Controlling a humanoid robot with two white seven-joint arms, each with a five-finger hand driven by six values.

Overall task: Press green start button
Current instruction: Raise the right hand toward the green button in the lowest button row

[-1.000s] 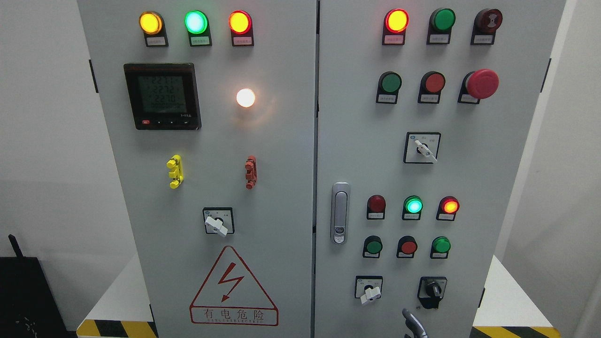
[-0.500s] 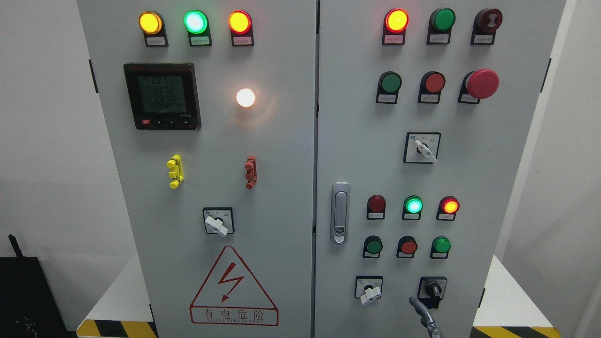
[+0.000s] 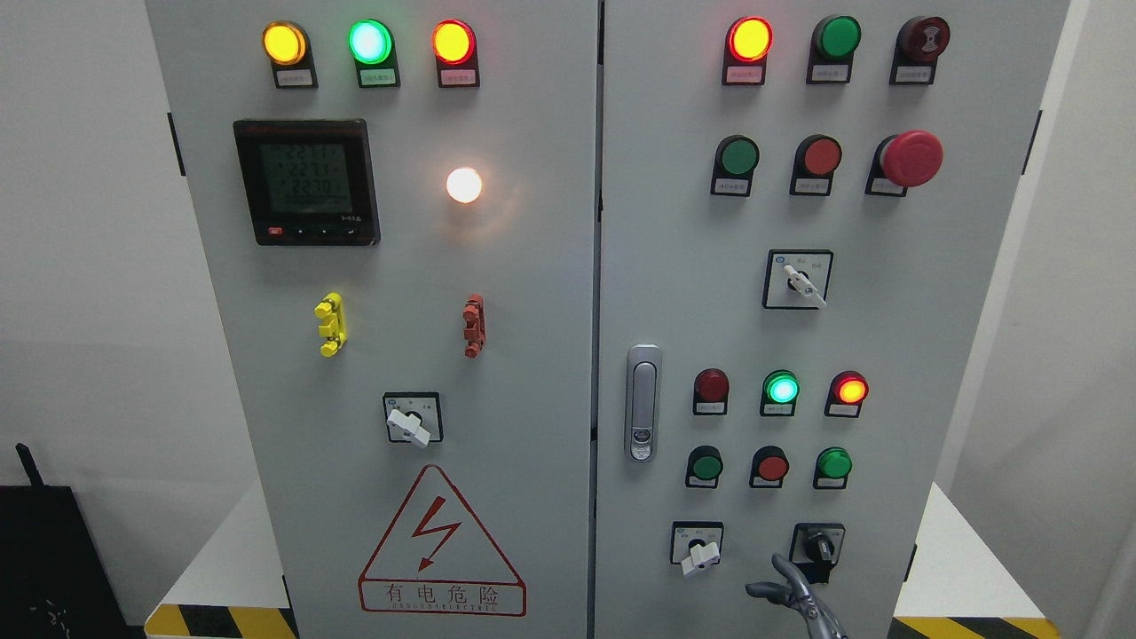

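Note:
The grey control cabinet's right door (image 3: 887, 355) carries several green buttons. A dark green one (image 3: 706, 465) and a brighter green one (image 3: 834, 462) sit in the lower row, either side of a red button (image 3: 772, 467). Another dark green button (image 3: 738, 156) is higher up. My right hand (image 3: 785, 583) rises from the bottom edge with metal fingers spread, holding nothing. It is just left of the black rotary switch (image 3: 817, 544), below the lower button row and apart from it. I cannot tell whether it touches the door. The left arm is out of view.
Above the lower buttons glow a green lamp (image 3: 782, 388) and a red lamp (image 3: 850, 390). A white selector switch (image 3: 698, 550) sits left of the hand, the door handle (image 3: 642, 402) further up. A red mushroom stop button (image 3: 911, 158) is at the upper right.
The right hand has come up from the bottom edge and shifted slightly right, toward the black rotary switch. A second finger now shows, spread to the left. The panel lamps are unchanged.

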